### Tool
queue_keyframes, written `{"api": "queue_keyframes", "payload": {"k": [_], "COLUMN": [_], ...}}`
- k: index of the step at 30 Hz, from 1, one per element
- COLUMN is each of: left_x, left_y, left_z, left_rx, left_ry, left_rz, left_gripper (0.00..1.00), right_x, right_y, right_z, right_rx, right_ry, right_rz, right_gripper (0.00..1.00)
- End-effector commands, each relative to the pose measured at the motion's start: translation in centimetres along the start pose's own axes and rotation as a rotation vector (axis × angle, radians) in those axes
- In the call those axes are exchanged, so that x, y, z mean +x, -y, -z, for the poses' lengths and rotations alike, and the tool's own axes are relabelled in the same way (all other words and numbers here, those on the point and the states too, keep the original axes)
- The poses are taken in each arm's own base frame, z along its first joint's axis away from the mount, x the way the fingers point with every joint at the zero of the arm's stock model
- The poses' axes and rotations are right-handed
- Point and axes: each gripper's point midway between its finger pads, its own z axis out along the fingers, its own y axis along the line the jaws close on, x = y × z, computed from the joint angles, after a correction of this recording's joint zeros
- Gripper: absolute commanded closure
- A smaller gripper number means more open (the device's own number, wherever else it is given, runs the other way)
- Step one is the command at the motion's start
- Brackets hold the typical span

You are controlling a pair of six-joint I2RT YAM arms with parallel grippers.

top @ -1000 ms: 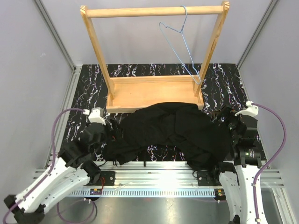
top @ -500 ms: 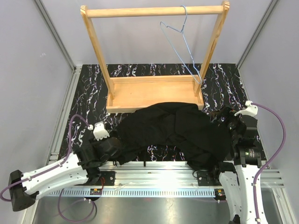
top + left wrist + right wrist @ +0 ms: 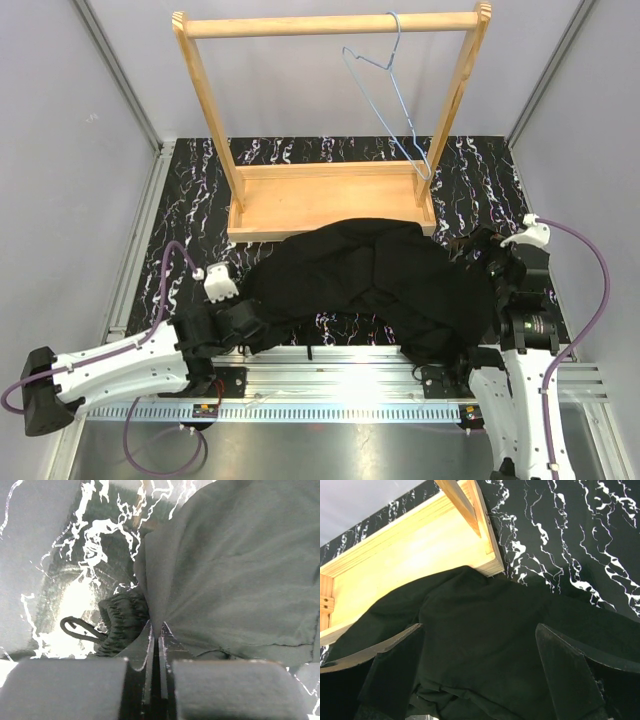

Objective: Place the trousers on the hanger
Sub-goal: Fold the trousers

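Observation:
The black trousers [image 3: 370, 275] lie crumpled on the dark marbled mat in front of the wooden rack, their back edge resting on the rack's base. The light-blue wire hanger [image 3: 390, 100] hangs by its hook from the rack's top bar, towards the right. My left gripper [image 3: 248, 322] is at the trousers' left end, and in the left wrist view it [image 3: 156, 627] is shut, pinching a fold of the trousers [image 3: 235, 565]. My right gripper [image 3: 482, 255] is at their right end. Seen from its wrist it [image 3: 480, 627] is open well above the trousers [image 3: 470, 605].
The wooden rack's base tray [image 3: 330, 200] stands behind the trousers; its corner [image 3: 410, 560] shows in the right wrist view. A gathered waistband and a cord loop [image 3: 80, 628] lie left of the left jaws. Grey walls close in the marbled mat [image 3: 480, 180].
My left arm has swung down and in towards the trousers' left end and its gripper has shut on the fabric. The right arm and the hanger have not moved.

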Motion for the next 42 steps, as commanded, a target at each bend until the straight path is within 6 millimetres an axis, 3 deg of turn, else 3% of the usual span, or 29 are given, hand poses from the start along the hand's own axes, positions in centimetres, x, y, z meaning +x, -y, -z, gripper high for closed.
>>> {"api": "queue_keyframes", "payload": {"k": [1,4,10,18,25,29,33,36,42], "left_x": [-3.8,-6.7,-13.0,-20.3,-25.5,-26.8,-26.3,-25.3,-23.8], "left_y": [2.1,3.6,4.1,1.8,-0.3,-1.8,-2.8,-3.8,-5.3], "left_z": [2.0,4.0,7.9,11.6,14.4,15.0,14.5,13.5,12.5], "left_rx": [0.047,0.096,0.102,0.021,-0.084,-0.149,-0.173,-0.209,-0.211], "left_ry": [0.072,0.101,0.213,0.414,0.586,0.655,0.693,0.707,0.713], "left_rz": [0.026,0.006,-0.06,-0.128,-0.178,-0.168,-0.184,-0.196,-0.186], "left_gripper": [1.0,0.99,0.94,0.96,0.99,1.0,1.0,1.0,1.0], "right_x": [-0.8,-0.2,1.3,2.8,7.4,9.9,11.5,12.9,13.3], "right_y": [0.1,0.6,1.4,2.6,0.7,-2.0,-3.8,-3.8,-3.5], "right_z": [-0.5,-1.3,-3.2,-4.5,-6.7,-7.5,-6.9,-6.6,-8.4], "right_rx": [0.021,0.045,0.082,0.158,0.191,0.154,0.139,0.161,0.234], "right_ry": [0.018,-0.021,-0.108,-0.161,-0.304,-0.38,-0.382,-0.399,-0.406], "right_rz": [0.01,0.015,0.022,0.047,0.186,0.226,0.252,0.253,0.266], "right_gripper": [0.0,0.0,0.0,0.0,0.02,0.02,0.03,0.02,0.0]}}
